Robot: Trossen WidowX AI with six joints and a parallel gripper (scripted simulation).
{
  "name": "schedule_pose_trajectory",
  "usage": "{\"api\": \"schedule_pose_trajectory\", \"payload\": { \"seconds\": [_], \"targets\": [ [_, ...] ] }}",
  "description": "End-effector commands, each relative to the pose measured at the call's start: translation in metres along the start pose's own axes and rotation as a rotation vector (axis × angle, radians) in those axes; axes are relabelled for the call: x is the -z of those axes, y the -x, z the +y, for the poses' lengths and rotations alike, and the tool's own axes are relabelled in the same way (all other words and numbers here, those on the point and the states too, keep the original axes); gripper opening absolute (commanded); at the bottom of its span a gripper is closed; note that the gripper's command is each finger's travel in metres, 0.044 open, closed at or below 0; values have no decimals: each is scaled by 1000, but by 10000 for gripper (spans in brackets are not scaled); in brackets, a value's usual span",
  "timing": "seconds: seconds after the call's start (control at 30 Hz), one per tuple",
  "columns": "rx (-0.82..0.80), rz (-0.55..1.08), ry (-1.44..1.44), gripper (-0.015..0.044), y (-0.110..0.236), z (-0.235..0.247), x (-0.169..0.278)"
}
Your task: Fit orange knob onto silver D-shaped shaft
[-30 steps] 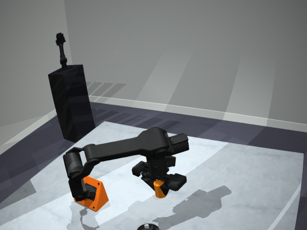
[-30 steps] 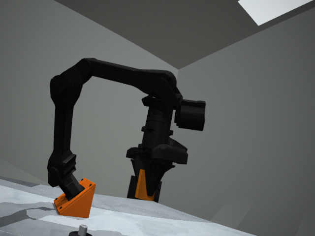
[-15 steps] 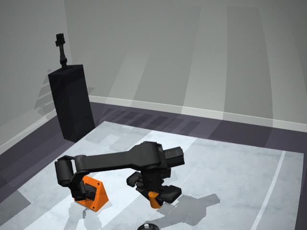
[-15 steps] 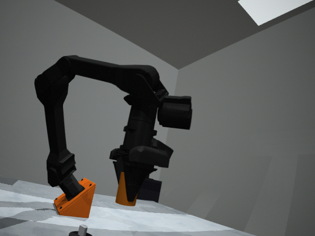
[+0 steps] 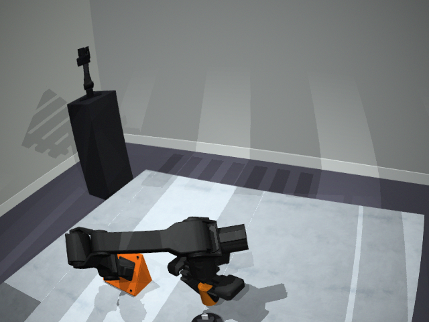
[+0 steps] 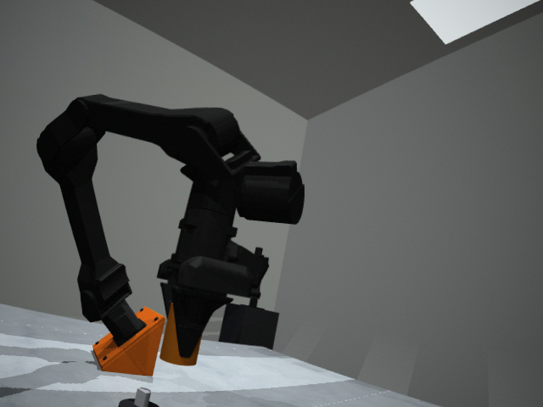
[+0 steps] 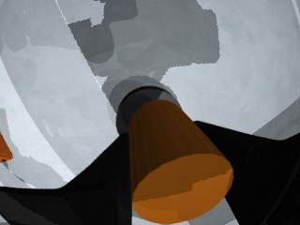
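Grey walls enclose the pale, streaked desk (image 5: 312,249) on which we work. Our end effector (image 6: 186,337) points down, its dark fingers (image 6: 189,326) about half open and clamped on the orange knob (image 6: 171,339), which hangs tapered between them with its wide end lowest. In the wrist view the knob (image 7: 175,165) partly covers the round pedestal (image 7: 141,97) beneath. In the exterior view the silver D-shaped shaft (image 6: 142,395) stands nearer the camera, apart from the knob.
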State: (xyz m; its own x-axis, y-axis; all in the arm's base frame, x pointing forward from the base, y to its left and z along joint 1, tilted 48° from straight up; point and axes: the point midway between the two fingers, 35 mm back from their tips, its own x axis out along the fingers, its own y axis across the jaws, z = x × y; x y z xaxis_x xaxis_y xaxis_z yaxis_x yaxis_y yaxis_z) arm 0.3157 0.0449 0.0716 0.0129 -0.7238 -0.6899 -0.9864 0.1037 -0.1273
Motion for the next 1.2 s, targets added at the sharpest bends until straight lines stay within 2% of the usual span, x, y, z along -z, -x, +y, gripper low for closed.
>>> {"api": "schedule_pose_trajectory", "payload": {
  "seconds": [0.0,0.4,1.17],
  "targets": [
    [6,10,6,0,-4,-1,13],
    [7,20,71,0,-10,0,29],
    [1,22,693,0,-10,-1,29]
  ]
}}
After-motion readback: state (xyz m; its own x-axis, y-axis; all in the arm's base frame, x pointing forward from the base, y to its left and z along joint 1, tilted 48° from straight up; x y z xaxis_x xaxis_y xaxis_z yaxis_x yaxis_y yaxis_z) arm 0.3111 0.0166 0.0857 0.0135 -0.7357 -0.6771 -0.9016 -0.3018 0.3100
